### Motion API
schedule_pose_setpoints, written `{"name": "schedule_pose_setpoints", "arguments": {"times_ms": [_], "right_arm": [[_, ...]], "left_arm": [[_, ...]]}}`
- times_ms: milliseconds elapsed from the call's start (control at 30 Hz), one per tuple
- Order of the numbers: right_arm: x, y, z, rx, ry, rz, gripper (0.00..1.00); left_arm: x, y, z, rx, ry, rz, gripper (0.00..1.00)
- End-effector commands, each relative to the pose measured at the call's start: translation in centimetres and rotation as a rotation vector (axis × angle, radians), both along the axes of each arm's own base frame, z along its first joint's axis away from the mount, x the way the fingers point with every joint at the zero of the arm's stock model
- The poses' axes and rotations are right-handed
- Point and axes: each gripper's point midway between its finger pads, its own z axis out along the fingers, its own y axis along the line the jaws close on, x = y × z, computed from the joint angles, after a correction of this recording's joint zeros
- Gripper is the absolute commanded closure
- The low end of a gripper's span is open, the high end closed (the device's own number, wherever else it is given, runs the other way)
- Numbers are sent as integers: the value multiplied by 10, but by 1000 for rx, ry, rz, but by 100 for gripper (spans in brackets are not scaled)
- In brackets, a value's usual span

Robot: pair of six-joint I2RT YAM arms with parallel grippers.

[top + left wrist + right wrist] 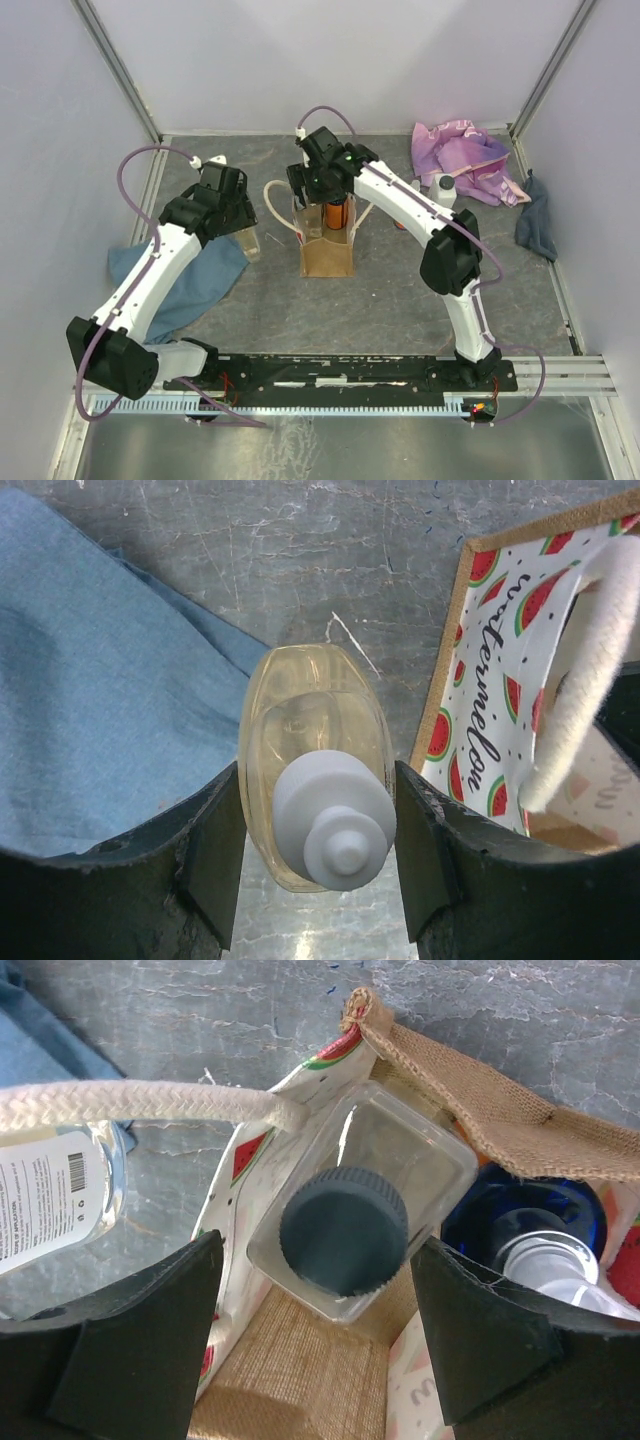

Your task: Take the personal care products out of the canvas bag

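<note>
The canvas bag stands mid-table, its watermelon-print lining showing. My right gripper hangs open over the bag's mouth, its jaws either side of a clear square bottle with a dark cap, with a gap on each side. Beside that bottle in the bag sits a blue-capped one, orange in the top view. To the left of the bag, my left gripper is shut on a white-capped clear bottle, tilted above the table. A white bottle stands to the right.
A blue cloth lies under my left arm. A purple-pink cloth and a dark cloth lie at the back right. The bag's cream rope handle crosses just left of the right gripper.
</note>
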Motion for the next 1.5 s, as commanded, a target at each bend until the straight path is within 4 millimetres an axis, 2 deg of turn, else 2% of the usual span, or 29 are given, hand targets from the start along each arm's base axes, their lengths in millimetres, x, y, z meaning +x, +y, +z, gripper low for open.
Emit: {"name": "schedule_pose_setpoints", "arguments": {"times_ms": [0,233,467,533,767,867,1000,1233,1367,1467], "right_arm": [[11,6,11,-45,-93,-79,16],[19,2,-7,-117,-139,-173,15],[27,-4,-20,-135,-182,-245,25],[30,-5,-21,-127,-200,-265,29],[33,-4,-24,-119,-216,-279,40],[32,-4,-22,-112,-217,-276,45],[31,-6,-11,-96,-243,-275,51],[29,-7,11,-46,-300,-268,62],[29,-6,25,-24,-327,-262,62],[28,-5,36,-8,-345,-257,63]], "left_arm": [[43,-6,39,-63,-248,32,88],[47,-6,27,-52,-259,28,84],[47,-6,8,-34,-255,6,77],[48,-2,4,-22,-267,18,74],[54,15,-9,71,-268,76,72],[59,15,-11,82,-256,72,70],[59,11,-6,60,-254,64,59],[51,19,-1,69,-267,92,21],[46,21,6,64,-262,103,9],[42,19,24,35,-291,101,2]]}}
